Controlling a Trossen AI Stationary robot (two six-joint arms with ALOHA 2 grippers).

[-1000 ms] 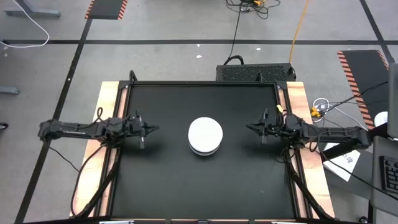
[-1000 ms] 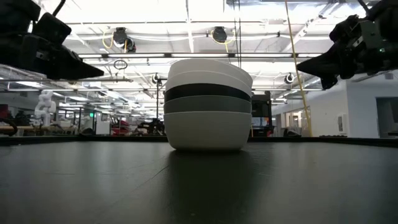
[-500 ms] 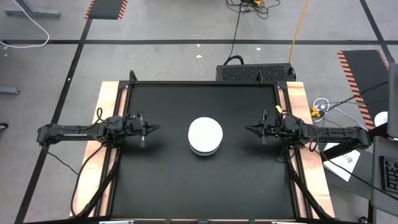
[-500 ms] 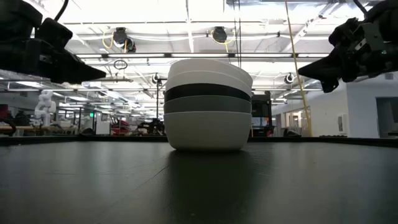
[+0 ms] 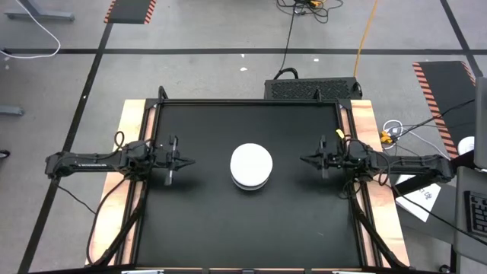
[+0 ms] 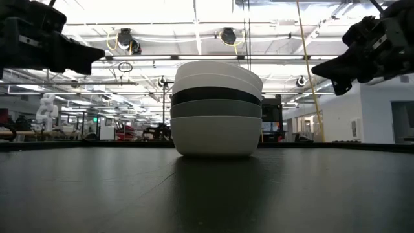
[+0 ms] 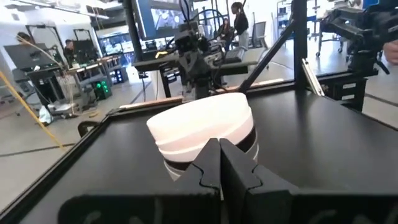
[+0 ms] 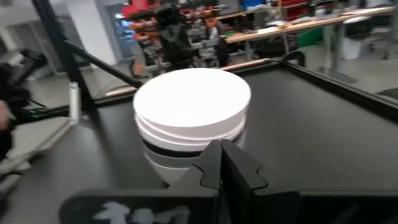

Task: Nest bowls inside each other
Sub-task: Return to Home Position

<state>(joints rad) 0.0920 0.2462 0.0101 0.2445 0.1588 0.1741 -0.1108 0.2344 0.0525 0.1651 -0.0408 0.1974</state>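
High view: the left claw is being held pressed together at nine o'clock, the nested bowls are resting at the centre of the surface, and the right claw, likewise pressed together, is at three o'clock. Homing is judged underway, calling only for clear retraction.

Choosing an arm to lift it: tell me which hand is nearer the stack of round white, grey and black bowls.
Right, narrowly. The right hand hovers right of the stack of round white, grey and black bowls; the left hand hovers slightly farther off, left of it.

floor: grey concrete | hazard stripes: orange-black | ceiling lights: bright
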